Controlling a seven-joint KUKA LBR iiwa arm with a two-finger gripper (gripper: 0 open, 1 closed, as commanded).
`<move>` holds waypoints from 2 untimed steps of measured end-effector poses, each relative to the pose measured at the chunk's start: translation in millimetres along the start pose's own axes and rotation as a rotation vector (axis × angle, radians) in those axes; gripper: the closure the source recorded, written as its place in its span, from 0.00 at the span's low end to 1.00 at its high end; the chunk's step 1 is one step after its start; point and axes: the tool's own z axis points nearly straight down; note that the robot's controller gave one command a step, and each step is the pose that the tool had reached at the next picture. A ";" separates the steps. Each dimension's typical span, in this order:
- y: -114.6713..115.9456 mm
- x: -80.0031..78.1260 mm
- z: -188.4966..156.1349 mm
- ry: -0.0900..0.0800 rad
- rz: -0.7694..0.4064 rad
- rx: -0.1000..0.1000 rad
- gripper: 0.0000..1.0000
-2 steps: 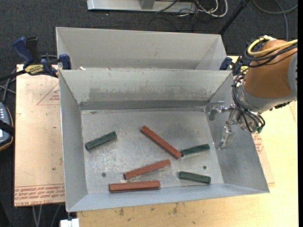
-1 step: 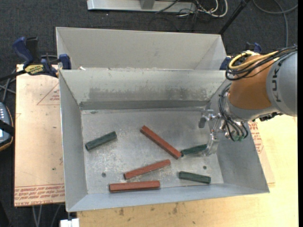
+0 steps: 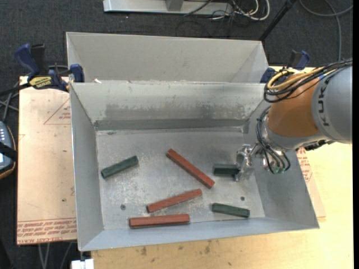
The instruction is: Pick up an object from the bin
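Note:
My gripper hangs low at the right side of the bin, its fingertips at the right end of a short dark green bar lying on the floor. Whether the fingers are round that bar I cannot make out. Just left of it a long red-brown bar lies slanted. Below the gripper, near the front wall, rests another dark green bar.
Two more red-brown bars lie towards the front of the bin, and a dark green bar lies at the left. The arm's orange-covered wrist with its cables hangs over the bin's right wall.

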 end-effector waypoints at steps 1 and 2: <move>0.0 0.0 0.0 0.000 0.000 0.000 1.00; 0.2 52.3 -173.4 -0.006 -0.027 0.001 1.00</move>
